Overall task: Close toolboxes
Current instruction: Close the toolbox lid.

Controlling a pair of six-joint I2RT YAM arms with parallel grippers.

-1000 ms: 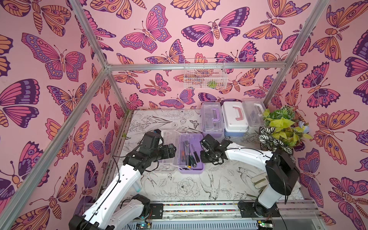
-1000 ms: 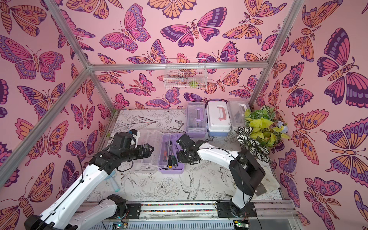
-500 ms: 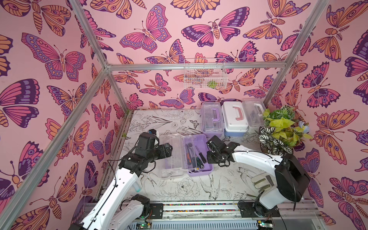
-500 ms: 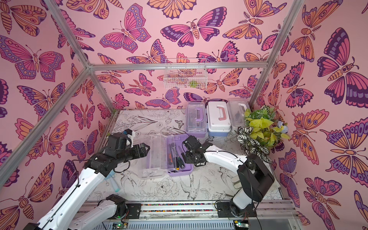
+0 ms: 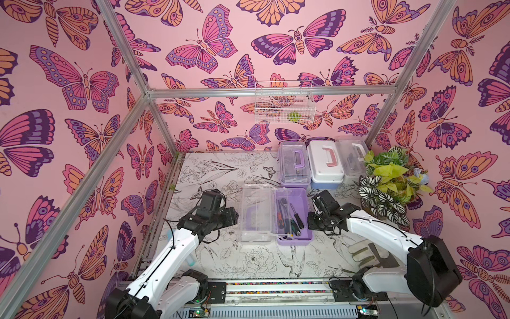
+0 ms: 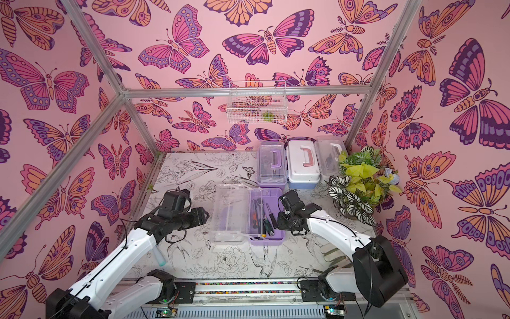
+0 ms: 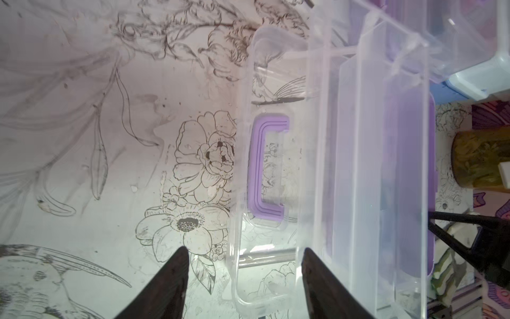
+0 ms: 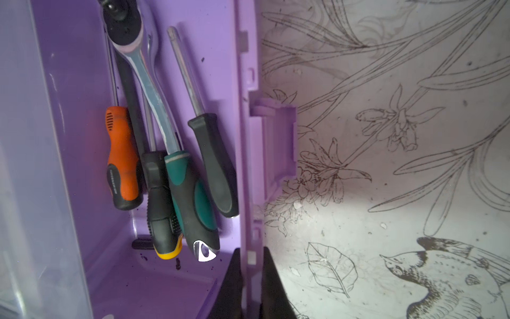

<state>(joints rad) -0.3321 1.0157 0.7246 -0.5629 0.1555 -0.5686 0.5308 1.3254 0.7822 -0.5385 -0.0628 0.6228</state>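
Observation:
An open toolbox with a purple base point(image 5: 294, 234) sits mid-table, with several screwdrivers point(image 8: 179, 165) inside. Its clear lid point(image 5: 256, 212) lies flipped out flat to the left, purple handle point(image 7: 262, 168) underneath. My left gripper point(image 5: 237, 218) is at the lid's outer edge. Its jaws stand open point(image 7: 244, 250) above the table, just left of the lid. My right gripper point(image 5: 310, 223) is shut on the base's right wall point(image 8: 251, 250), beside the latch point(image 8: 278, 138). Three closed toolboxes stand at the back: purple point(image 5: 294, 165), light blue with white lid point(image 5: 325, 163), and white with clear lid point(image 5: 354, 160).
A potted plant point(image 5: 386, 182) stands at the right, close behind my right arm. A white wire basket point(image 5: 284, 102) hangs on the back wall. A folded grey-green cloth point(image 5: 364, 252) lies near the front right. The arms' rail point(image 5: 276, 287) runs along the front edge.
The open toolbox has slid to the right with my right gripper holding its wall. My left gripper has come down, and its jaws have narrowed.

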